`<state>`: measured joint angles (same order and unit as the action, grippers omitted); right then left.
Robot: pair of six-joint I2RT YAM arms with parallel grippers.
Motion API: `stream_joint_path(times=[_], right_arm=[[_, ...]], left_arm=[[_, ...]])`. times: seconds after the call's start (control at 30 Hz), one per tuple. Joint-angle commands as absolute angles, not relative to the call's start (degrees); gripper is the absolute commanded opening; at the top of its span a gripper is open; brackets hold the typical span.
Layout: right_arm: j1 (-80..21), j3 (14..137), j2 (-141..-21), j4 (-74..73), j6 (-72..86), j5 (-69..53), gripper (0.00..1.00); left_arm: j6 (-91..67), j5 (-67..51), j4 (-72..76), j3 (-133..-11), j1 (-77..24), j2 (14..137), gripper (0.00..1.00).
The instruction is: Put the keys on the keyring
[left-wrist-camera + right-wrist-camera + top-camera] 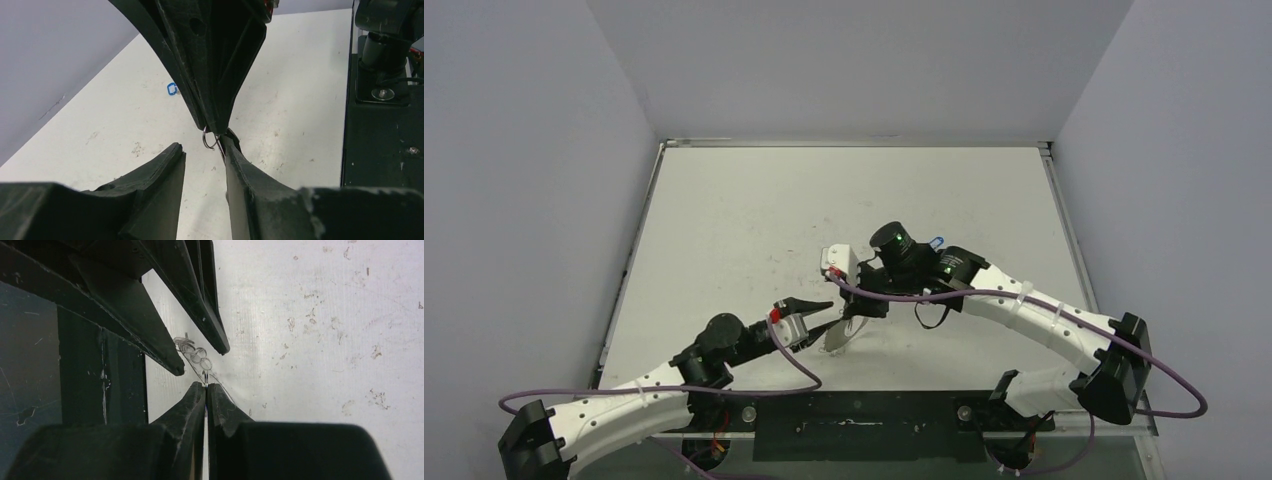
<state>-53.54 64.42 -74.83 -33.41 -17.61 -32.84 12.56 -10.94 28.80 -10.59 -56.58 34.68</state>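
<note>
My right gripper [852, 318] is shut on the rim of the keyring [837, 339], a pale translucent plate held on edge well above the table. In the right wrist view my fingertips [206, 386] pinch its thin edge, with small wire loops [196, 354] just beyond. My left gripper [821, 317] is open, and its jaws stand on either side of the loops [209, 138]; its right finger touches the right gripper's tip. The blue-headed key [936, 241] lies on the table behind the right arm and also shows in the left wrist view [172, 89]. The dark-headed key is not visible.
The white table [754, 210] is scuffed and walled on three sides. A black base plate [854, 425] runs along the near edge. Purple cables loop from both arms, one [804, 365] close to the keyring.
</note>
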Motion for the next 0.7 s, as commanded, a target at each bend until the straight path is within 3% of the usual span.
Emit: stream_joint_path(times=[0.0, 0.67], right_arm=[[-55.48, 71.33, -77.16, -42.07, -19.76, -28.09, 0.0], [-58.91, 75.52, -81.0, -43.65, -19.34, -27.38, 0.0]], left_arm=[[15.7, -12.22, 21.35, -15.07, -56.69, 35.43, 0.34], [14.94, -16.79, 28.53, -16.88, -56.7, 41.75, 0.32]])
